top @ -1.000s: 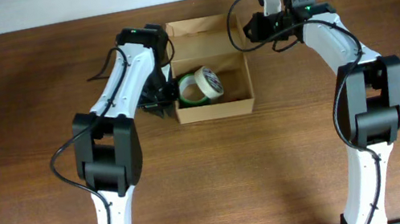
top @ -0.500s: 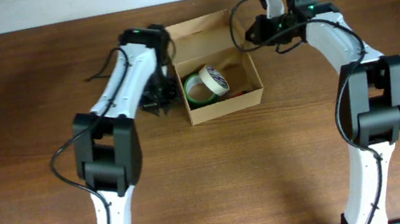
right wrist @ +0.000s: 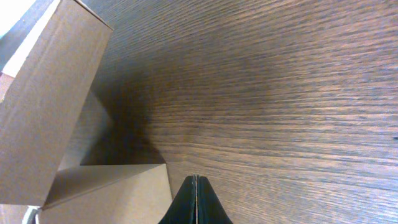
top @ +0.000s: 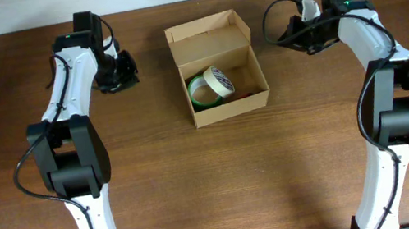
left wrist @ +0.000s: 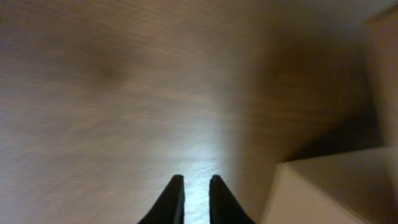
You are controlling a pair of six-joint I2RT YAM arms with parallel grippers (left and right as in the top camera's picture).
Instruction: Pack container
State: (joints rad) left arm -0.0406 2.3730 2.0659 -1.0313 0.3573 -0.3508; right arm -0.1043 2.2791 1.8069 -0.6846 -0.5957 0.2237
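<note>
- Plainly, the container (top: 233, 108) sits towards the back of the table (top: 200, 190), about midway between the 2 arms, turned a little askew to the table edge.
- Its flap lid (top: 207, 37) stands up at the far side, so the box is open to the overhead camera.
- Inside lie 2 tape rolls: a green roll (top: 199, 95) and a cream roll (top: 217, 81) leaning across it. A small reddish bit shows in the right half, too small for me to name.
- From above I see nothing else loose on the table, so the filling looks done, or close to it.
- What seems left is the closing: the flap has to come forward and down over the opening.
- On its wrist camera the left gripper (left wrist: 196, 200) has its fingers nearly together, only a thin slit between them and nothing in it. It hangs over bare wood well to the left of the box.
- On the right wrist camera, the right gripper (right wrist: 196, 200) has its fingers pressed flat together and empty, pointing at bare wood, with cardboard at the left of its view.
- Neither arm touches the box, so I judge that 1 of them must reach back in to catch the flap.
</note>
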